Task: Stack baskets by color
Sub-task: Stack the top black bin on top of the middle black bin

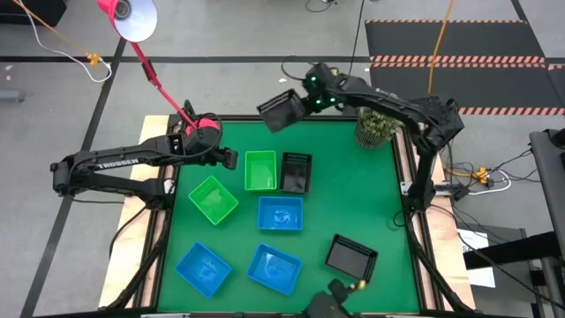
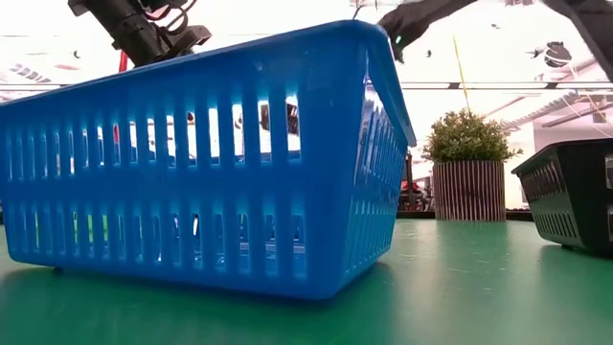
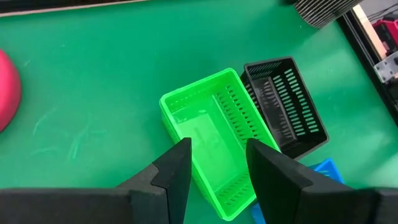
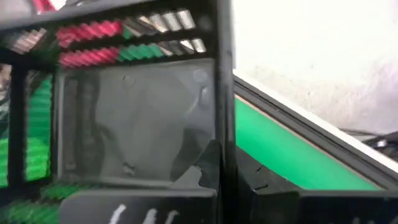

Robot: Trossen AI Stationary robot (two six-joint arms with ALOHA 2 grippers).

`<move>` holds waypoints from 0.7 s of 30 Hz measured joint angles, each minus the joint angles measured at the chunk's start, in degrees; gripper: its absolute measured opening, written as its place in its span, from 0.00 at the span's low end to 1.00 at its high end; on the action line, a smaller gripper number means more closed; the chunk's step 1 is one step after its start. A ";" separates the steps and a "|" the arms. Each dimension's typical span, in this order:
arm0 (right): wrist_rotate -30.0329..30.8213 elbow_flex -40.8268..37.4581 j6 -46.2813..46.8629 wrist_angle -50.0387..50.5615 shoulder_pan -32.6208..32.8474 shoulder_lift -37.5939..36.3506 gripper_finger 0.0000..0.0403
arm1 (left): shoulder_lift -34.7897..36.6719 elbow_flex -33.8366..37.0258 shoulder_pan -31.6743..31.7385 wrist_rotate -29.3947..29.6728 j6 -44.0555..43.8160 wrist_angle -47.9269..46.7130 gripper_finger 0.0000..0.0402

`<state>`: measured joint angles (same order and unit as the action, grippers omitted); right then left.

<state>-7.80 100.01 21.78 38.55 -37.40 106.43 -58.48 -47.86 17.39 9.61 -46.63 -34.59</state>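
My right gripper [image 1: 303,102] is shut on a black basket [image 1: 281,110] and holds it in the air over the table's far edge. My left gripper [image 3: 217,168] hangs open just left of the far end of a green basket [image 3: 211,137], touching nothing. That green basket [image 1: 259,170] stands on its bottom with a black basket [image 1: 296,172] right beside it. Another green basket [image 1: 213,199], three blue baskets [image 1: 281,214] [image 1: 203,268] [image 1: 274,268] and a further black one [image 1: 351,256] stand apart on the green mat. The nearest blue basket [image 2: 211,163] fills the low view. My right gripper holds the black basket by one side wall, at its rim [image 4: 224,93], on the side toward the table's right. One finger [image 4: 202,174] is inside the basket and the other outside. The fingers slant downward from the right. The basket is lifted clear and tilted.
A pink desk lamp [image 1: 132,18] leans over the far left corner, its base [image 1: 203,128] close to my left gripper. A potted plant [image 1: 378,128] stands at the far right, under my right arm. A black basket stands at the near right.
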 joint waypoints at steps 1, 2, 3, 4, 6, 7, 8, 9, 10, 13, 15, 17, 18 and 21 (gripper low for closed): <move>-0.23 0.00 -1.21 1.49 0.24 -1.58 0.00 | -0.02 0.00 0.00 -0.02 0.36 0.00 0.38; -0.83 0.00 -2.38 2.96 0.42 -3.12 0.00 | -0.02 0.00 0.00 -0.02 0.48 0.00 0.38; -1.35 0.00 -3.28 4.28 0.64 -4.67 0.00 | -0.02 0.00 0.00 -0.02 0.50 0.00 0.38; -1.37 0.00 -4.00 5.47 0.96 -6.17 0.00 | -0.02 0.00 0.00 -0.02 0.70 0.02 0.38; -1.28 0.00 -5.06 7.90 1.50 -9.17 0.00 | -0.02 0.00 0.00 -0.20 1.51 0.28 0.38; -1.24 0.00 -5.44 8.96 1.83 -10.61 0.00 | -0.02 0.00 0.00 -0.51 1.96 0.27 0.38; -1.18 0.00 -5.74 9.61 2.07 -12.07 0.00 | -0.02 0.00 -0.01 -0.62 2.27 0.21 0.38; -1.18 0.00 -6.01 10.42 2.33 -13.41 0.00 | -0.02 0.00 0.00 -0.96 2.62 0.24 0.38; -1.15 0.00 -6.37 11.30 2.70 -14.68 0.00 | -0.02 0.00 -0.01 -1.15 2.81 0.28 0.38; -1.00 0.00 -7.16 12.96 3.73 -17.94 0.00 | -0.02 0.00 0.00 -2.32 3.25 0.33 0.38; -1.00 0.00 -7.57 14.27 4.69 -19.65 0.00 | -0.02 0.00 0.00 -3.36 3.47 0.37 0.38; -1.01 0.00 -7.89 15.10 5.77 -21.07 0.00 | -0.02 0.00 0.00 -4.54 3.47 0.43 0.38; -1.01 0.00 -8.06 15.33 6.40 -21.59 0.00 | -0.02 0.00 0.00 -5.23 3.44 0.65 0.38; -0.99 0.00 -8.38 16.41 8.21 -22.68 0.00 | -0.02 0.00 -0.04 -7.03 3.34 1.39 0.38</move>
<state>-8.80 100.01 13.41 54.96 -29.19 83.74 -58.50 -47.86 17.34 2.58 -43.29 -33.19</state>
